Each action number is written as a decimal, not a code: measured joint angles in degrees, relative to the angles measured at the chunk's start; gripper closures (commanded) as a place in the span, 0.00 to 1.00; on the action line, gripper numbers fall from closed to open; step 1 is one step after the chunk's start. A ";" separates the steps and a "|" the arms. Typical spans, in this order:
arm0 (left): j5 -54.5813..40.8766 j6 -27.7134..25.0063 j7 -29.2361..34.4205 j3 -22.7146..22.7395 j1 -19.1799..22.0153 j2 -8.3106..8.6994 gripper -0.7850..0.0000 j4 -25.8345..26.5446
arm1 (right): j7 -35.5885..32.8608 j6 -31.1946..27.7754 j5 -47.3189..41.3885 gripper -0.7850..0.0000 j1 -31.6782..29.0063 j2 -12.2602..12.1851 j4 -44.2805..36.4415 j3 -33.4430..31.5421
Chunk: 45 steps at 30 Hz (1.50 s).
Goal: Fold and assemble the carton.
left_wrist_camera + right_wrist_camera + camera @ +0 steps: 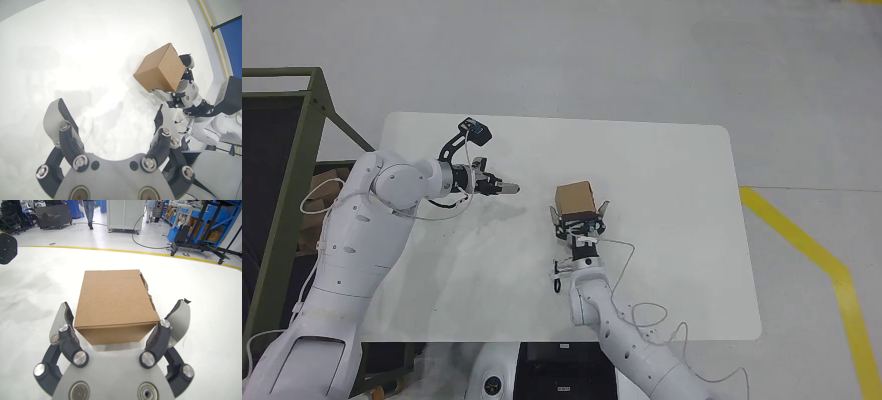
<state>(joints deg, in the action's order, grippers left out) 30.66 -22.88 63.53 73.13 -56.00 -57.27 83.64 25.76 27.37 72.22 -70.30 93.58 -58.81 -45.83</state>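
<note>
Both sets of jaws stood open: left gripper point(110, 106) empty, right gripper point(124, 303) flanking the seemingly light, crushable carton point(162, 70), best pinched across its side walls.

From my right wrist, the carton point(113, 300) hides its own far face and base, and I cannot tell whether my right claw point(124, 303) touches its sides. From above, my left claw point(510, 187) is visibly empty.

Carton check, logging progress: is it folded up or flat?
Folded up: the carton stands as a box, its visible faces shut, one top edge ragged.
</note>
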 measured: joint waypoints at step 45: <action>0.00 0.00 0.00 0.00 0.00 0.00 0.00 0.00 | -13.60 -27.49 14.03 0.00 -4.44 -6.29 -11.46 -10.60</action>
<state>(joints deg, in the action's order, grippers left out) 30.66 -22.88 63.53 73.13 -56.00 -57.27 83.64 12.15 -0.11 86.26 -74.74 87.29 -70.27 -56.43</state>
